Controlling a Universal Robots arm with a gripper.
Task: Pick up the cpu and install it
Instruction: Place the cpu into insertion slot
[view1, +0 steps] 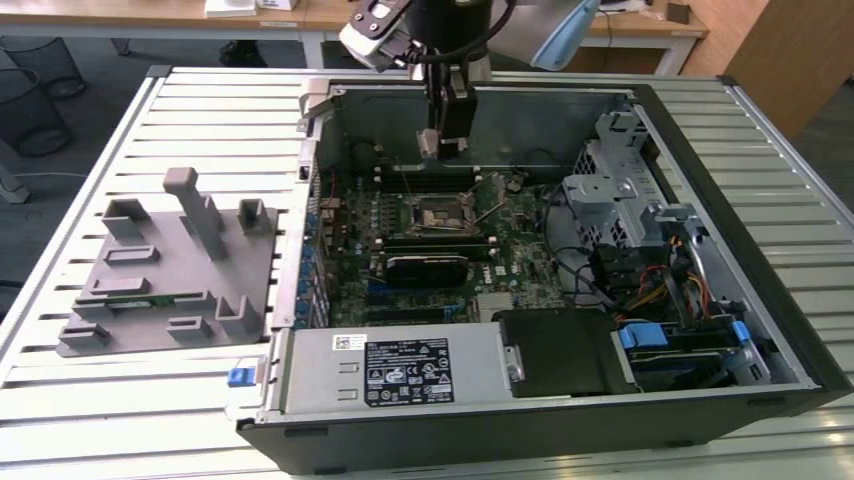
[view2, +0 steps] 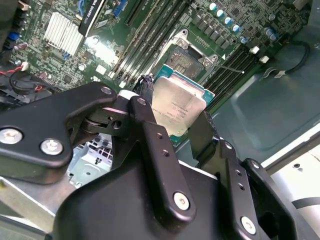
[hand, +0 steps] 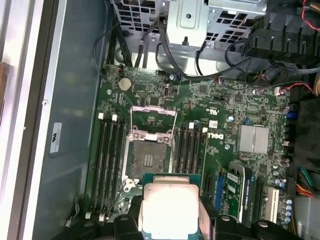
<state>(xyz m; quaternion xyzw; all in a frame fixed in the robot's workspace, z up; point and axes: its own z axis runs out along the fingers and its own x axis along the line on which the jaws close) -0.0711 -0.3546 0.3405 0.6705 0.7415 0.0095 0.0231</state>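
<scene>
Gripper (view1: 445, 142) hangs inside the open computer case (view1: 534, 118), its two black fingers (view2: 150, 130) closed narrowly on opposite edges of the cpu (hand: 169, 209). The chip, metal plate toward both wrist views, is held clear above the motherboard (hand: 225, 100), near the open socket (hand: 148, 159).

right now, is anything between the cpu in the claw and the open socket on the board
Nothing: in the first wrist view the cpu, clamped in the claw, hangs clear of the socket with only open air between.
</scene>
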